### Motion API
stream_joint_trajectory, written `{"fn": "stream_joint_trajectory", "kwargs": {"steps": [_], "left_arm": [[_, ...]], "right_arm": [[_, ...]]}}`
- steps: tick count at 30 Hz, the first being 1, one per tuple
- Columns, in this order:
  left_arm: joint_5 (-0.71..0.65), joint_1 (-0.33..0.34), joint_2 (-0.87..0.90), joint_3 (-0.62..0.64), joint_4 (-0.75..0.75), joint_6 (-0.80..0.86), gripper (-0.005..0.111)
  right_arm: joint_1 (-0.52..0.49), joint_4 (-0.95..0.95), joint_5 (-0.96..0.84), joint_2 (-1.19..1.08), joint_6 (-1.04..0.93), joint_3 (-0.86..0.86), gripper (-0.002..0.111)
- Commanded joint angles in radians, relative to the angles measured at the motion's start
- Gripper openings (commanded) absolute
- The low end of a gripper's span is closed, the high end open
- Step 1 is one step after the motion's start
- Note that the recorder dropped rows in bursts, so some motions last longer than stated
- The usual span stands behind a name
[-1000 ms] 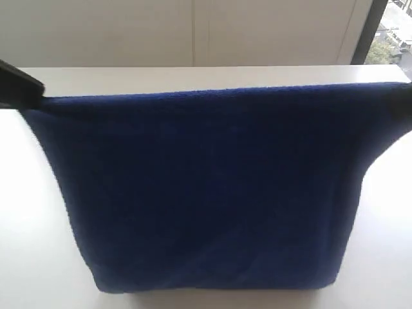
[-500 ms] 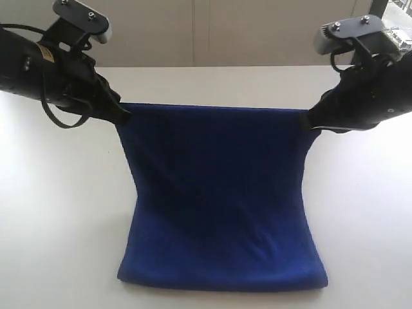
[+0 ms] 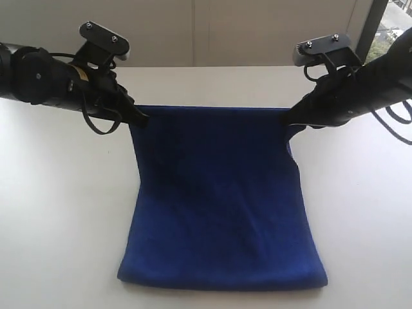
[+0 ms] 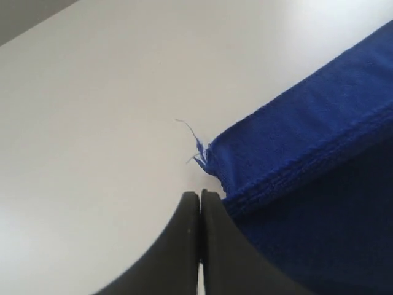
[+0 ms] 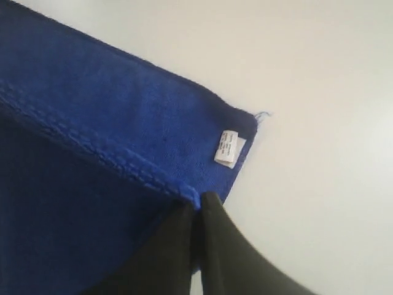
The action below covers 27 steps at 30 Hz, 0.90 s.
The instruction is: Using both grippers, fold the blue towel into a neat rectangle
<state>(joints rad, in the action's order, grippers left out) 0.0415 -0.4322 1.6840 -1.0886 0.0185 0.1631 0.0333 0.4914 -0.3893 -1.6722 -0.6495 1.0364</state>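
The blue towel (image 3: 219, 206) lies doubled on the white table (image 3: 58, 212), its fold at the near edge. My left gripper (image 3: 140, 119) is shut on the upper layer's far left corner, and my right gripper (image 3: 286, 121) is shut on its far right corner. They hold that edge stretched a little above the table. In the left wrist view the shut fingertips (image 4: 200, 195) sit beside the towel (image 4: 295, 153), whose lower corner is frayed. In the right wrist view the gripper (image 5: 198, 203) pinches a hem of the towel (image 5: 92, 123), just short of the small white label (image 5: 226, 148).
A pale wall runs behind the table's far edge (image 3: 212, 67), and a window (image 3: 393, 32) shows at the top right. Bare tabletop lies left and right of the towel.
Both grippers have carried the towel's held edge away from the camera and lower. The cloth filled the view a second ago; now it slopes down over its lower layer.
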Motion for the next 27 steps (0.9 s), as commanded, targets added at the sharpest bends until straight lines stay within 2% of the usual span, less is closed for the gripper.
{"fn": "stream_joint_trajectory", "kwargs": {"steps": [1, 8, 19, 27], "left_arm": [[-0.01, 0.025, 0.029, -0.056, -0.024, -0.009, 0.0], [0.001, 0.036, 0.126, -0.101, -0.024, -0.007, 0.0], [0.161, 0.041, 0.262, -0.101, -0.024, -0.007, 0.0], [0.178, 0.041, 0.3, -0.101, -0.024, -0.009, 0.0]], "right_arm": [[-0.015, -0.05, 0.045, -0.029, -0.004, 0.048, 0.0], [-0.015, -0.066, 0.113, -0.134, -0.002, 0.092, 0.0], [-0.015, -0.066, 0.319, -0.28, -0.065, 0.092, 0.0], [-0.015, -0.066, 0.397, -0.326, -0.065, 0.092, 0.001]]}}
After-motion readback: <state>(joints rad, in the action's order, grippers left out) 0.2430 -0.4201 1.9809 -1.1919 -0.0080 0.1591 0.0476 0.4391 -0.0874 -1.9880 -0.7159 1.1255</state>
